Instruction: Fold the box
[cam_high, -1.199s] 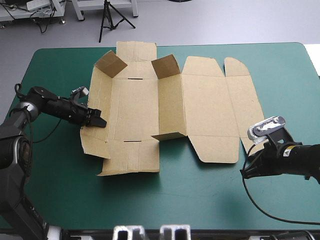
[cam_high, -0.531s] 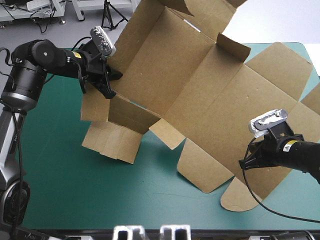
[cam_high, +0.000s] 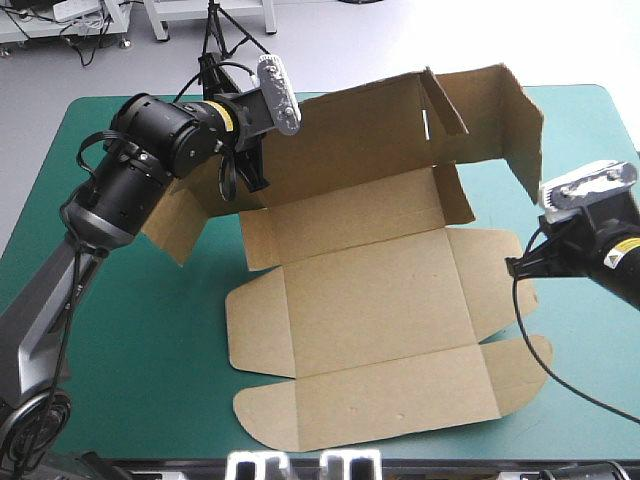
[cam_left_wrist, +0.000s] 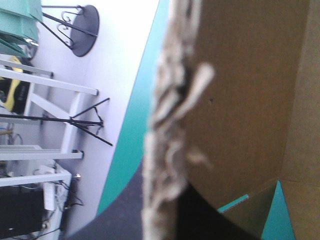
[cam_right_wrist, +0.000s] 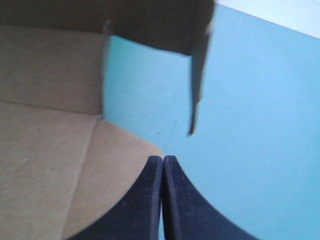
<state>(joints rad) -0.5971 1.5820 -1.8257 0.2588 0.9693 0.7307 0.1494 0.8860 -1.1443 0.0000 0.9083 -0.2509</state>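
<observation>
The step looks like raising the walls: the box (cam_high: 370, 300), a cut sheet of brown board, lies with near panels flat on the teal-green table cover (cam_high: 130, 340) and far panels held upright by the left gripper (cam_high: 248, 172), which pinches the board's far-left edge. The right gripper (cam_right_wrist: 163, 159), fingers pressed together, empty, hovers at the rounded right flap (cam_high: 490, 290); next it should open and take a side panel.

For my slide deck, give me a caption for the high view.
The left tool holds the box half raised off the teal-green table; the right tool hangs beside it.
</observation>
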